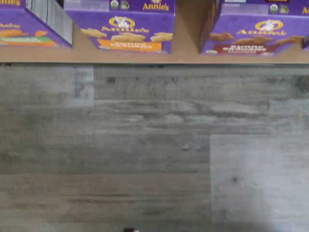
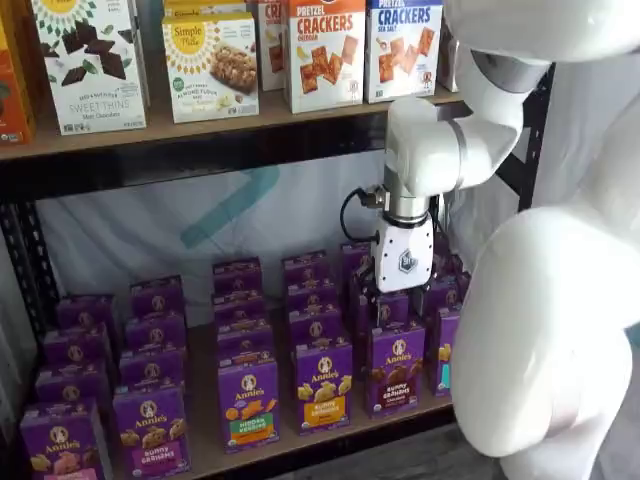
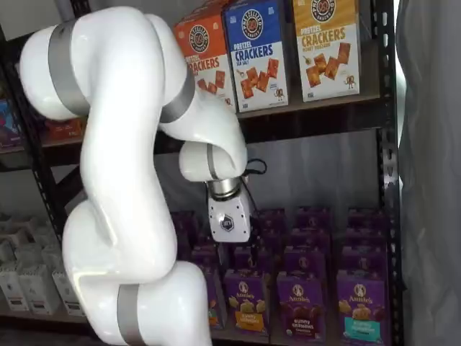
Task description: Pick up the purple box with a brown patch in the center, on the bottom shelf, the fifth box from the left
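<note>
purple box point(image 2: 397, 366) with brown band, tan bottom shelf point(image 2: 300, 445), white gripper point(image 2: 390, 292) body, grey wood-grain floor point(image 1: 154, 154)

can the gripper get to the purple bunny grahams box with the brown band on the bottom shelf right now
Probably yes. The purple box stands at the front edge of the bottom shelf with nothing before it, and the gripper hangs just above that row; the yellow-banded box stands close beside.

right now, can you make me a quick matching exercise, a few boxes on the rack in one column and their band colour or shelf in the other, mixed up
Things:
1. purple box
2. front carton beside it, toward the middle of the rack
3. blue crackers box
4. gripper

Descriptions:
A. upper shelf
B. brown band
C. white body, hanging over the purple rows
D. yellow-orange band

Pairs: 1-B, 2-D, 3-A, 4-C
</note>
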Controlling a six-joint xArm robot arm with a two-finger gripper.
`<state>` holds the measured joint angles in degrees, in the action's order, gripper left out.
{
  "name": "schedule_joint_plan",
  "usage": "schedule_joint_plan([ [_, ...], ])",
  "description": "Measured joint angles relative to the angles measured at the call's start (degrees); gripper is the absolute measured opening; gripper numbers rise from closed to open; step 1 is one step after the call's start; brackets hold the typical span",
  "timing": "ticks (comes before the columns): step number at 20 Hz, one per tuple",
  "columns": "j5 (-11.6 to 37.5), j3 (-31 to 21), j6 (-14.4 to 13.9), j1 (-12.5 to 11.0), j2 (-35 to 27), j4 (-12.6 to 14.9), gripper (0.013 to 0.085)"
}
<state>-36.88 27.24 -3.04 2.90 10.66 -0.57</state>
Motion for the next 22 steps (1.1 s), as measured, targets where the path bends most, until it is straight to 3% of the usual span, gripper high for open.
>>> schedule_joint_plan([
  [9, 11.41, 3.54, 2.87, -1.94, -13.45, -0.81, 0.085],
  [14, 16.83, 6.85, 0.77, -3.41, -21.7, 3.13, 0.085],
  [22, 20.75, 12.51, 1.48, -5.54, -31.11, 4.64, 0.085],
])
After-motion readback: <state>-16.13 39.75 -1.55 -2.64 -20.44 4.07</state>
